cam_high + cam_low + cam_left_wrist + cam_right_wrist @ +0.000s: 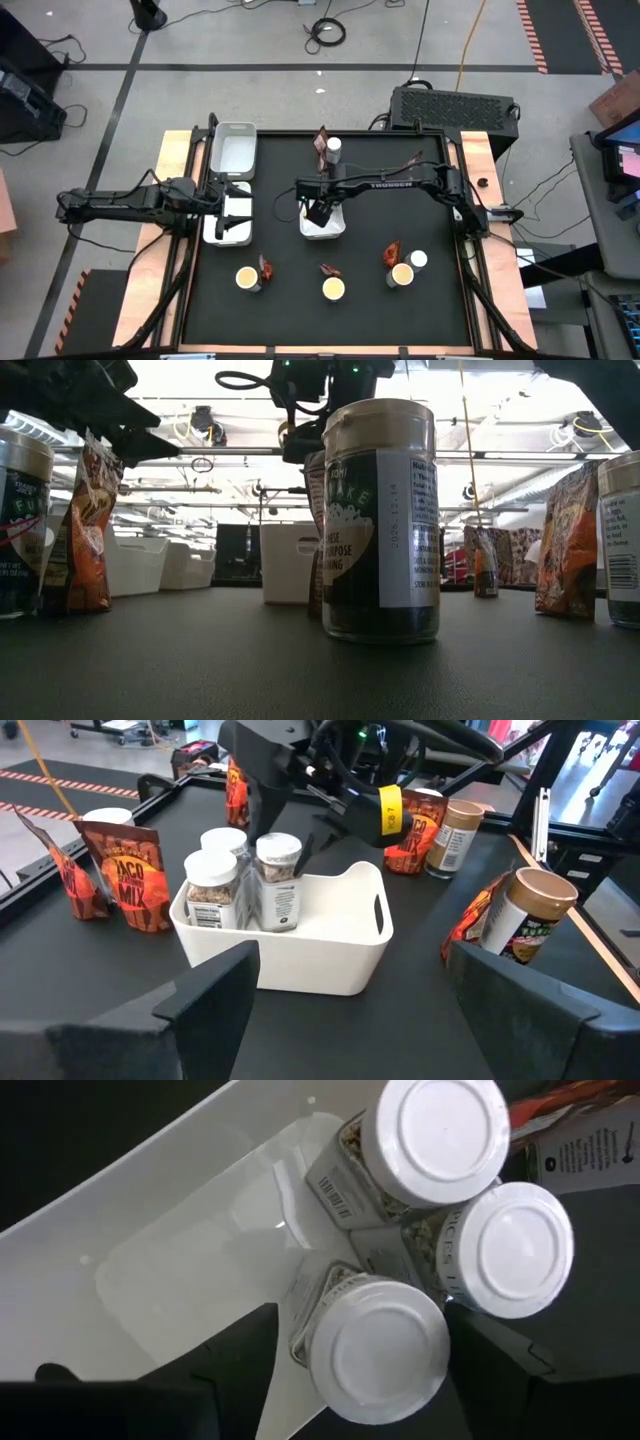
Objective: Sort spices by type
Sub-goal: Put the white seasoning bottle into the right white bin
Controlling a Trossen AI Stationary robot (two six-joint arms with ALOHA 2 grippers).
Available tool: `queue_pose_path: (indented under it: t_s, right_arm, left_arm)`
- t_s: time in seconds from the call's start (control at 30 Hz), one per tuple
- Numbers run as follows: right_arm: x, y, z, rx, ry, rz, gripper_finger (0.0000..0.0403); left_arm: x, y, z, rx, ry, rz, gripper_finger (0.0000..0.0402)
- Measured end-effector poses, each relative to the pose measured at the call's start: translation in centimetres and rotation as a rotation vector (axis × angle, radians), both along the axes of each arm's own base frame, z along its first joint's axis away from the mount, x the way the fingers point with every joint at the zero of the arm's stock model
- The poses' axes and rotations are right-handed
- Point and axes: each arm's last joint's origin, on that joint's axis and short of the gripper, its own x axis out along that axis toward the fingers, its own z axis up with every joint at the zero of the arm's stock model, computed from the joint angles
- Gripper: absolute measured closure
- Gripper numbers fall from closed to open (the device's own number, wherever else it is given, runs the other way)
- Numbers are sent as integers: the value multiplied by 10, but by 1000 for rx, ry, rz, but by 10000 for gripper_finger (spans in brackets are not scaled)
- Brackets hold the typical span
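Note:
Three white-capped jars (380,1350) stand together in one end of the centre white tray (323,228). My right gripper (365,1380) hovers over them, open and pointing down, with a finger on either side of the nearest jar's cap. I see a gap at the one finger. My left gripper (365,1020) is open and waits over the left white tray (226,222). Yellow-topped jars (333,289) and reddish-brown packets (390,254) stand along the near side. One more jar (418,260) stands near the right yellow-topped jar, and another jar (333,146) stands with a packet at the far edge.
A second white tray (233,150) sits at the far left of the mat. In the low view a tall jar (380,520) stands in front, with packets (90,530) on both sides. Bare black mat lies between the centre tray and the near row.

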Motion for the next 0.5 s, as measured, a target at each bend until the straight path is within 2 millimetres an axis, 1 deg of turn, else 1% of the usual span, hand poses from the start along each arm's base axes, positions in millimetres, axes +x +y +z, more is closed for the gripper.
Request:
queue_pose_path:
  t_s: [0.2,0.27,0.37,0.5]
  right_arm:
    - [0,-3,0,0,2,-1,165]
    - [-1,-3,3,1,6,4,165]
    - [1,-3,16,-4,-15,5,165]
    - [4,-3,39,-12,-77,23,165]
  left_arm:
    - [0,0,0,0,0,0,75]
    - [0,0,0,0,0,0,75]
    - [0,0,0,0,-1,0,75]
    - [0,0,0,0,0,0,75]
